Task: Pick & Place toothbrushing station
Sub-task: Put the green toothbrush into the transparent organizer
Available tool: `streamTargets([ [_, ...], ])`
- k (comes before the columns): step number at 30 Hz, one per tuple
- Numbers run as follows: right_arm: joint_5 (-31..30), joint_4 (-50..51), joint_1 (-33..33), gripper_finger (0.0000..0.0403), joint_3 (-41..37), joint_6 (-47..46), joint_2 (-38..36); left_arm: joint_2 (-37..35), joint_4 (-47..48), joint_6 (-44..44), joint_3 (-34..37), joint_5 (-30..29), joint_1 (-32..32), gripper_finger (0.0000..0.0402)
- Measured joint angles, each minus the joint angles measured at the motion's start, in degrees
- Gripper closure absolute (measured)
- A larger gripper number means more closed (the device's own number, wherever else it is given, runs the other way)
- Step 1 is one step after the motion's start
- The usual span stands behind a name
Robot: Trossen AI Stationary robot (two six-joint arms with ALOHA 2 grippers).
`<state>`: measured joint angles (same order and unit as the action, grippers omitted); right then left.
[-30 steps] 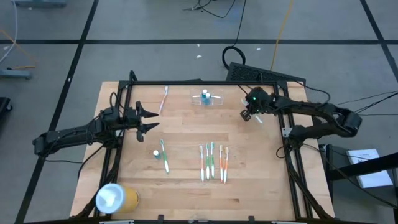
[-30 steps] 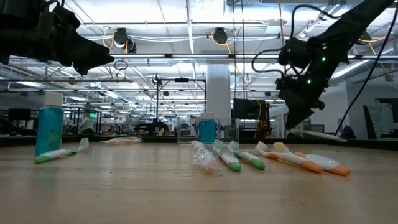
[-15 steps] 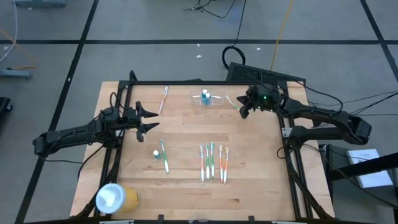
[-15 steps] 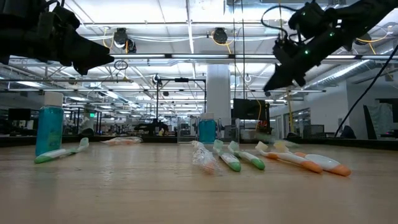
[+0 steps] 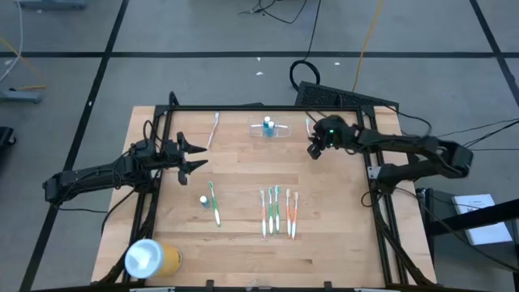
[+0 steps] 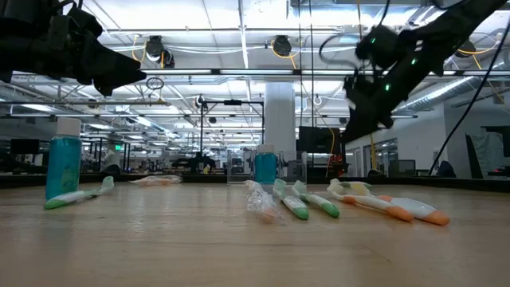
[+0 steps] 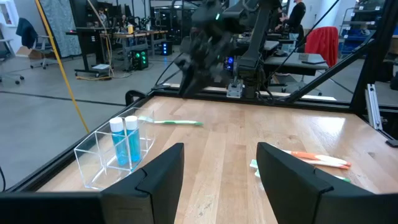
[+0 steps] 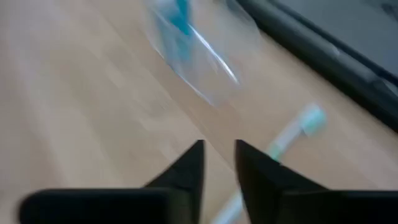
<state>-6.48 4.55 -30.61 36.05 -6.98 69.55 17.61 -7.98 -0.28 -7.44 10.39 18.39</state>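
The see-through holder (image 5: 272, 129) stands on its base at the table's far edge with blue bottles in it. It also shows in the left wrist view (image 7: 93, 163) and, blurred, in the right wrist view (image 8: 205, 56). My right gripper (image 5: 312, 151) hovers above the table just right of the holder, its fingers (image 8: 219, 148) a narrow gap apart and empty. A green-and-white toothbrush (image 8: 292, 134) lies flat on the table by it. My left gripper (image 5: 195, 156) is open and empty over the table's left side, and its own view shows it too (image 7: 221, 149).
Several toothbrushes (image 5: 278, 212) lie side by side at the middle near side. A green toothbrush and a small bottle (image 5: 209, 201) lie left of them. Another toothbrush (image 5: 214, 130) lies at the far left. A yellow cylinder with a white end (image 5: 151, 258) sits at the near left corner.
My right gripper has risen from pointing down at the table and tipped to a slant. It has swung a little toward the table's left, toward the holder. My left arm has kept still.
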Motion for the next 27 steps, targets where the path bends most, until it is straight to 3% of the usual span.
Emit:
streamTargets([
  [2, -5.2, 0.0, -0.1, 0.0251, 0.0, -0.9, 4.0, 0.0, 0.0, 0.0, 0.0, 0.0, 0.0, 0.0192],
  [5, -6.5, -1.9, -0.6, 0.0203, 0.0, -2.8, 9.0, 0.0, 0.0, 0.0, 0.0, 0.0, 0.0, 0.0192],
  [11, -3.8, -6.2, -0.7, 0.0184, 0.0, -5.9, 17.2, 0.0, 0.0, 0.0, 0.0, 0.0, 0.0, 0.0192],
  [17, -4.4, -7.6, -0.8, 0.0229, 0.3, -9.3, 23.8, 0.0, 0.0, 0.0, 0.0, 0.0, 0.0, 0.0192],
  [24, -4.2, -5.2, -0.9, 0.0368, 0.2, -9.3, 26.7, 0.0, 0.0, 0.0, 0.0, 0.0, 0.0, 0.0192],
  [27, -4.2, -4.7, -0.9, 0.0388, 0.2, -8.6, 26.7, 0.0, 0.0, 0.0, 0.0, 0.0, 0.0, 0.0192],
])
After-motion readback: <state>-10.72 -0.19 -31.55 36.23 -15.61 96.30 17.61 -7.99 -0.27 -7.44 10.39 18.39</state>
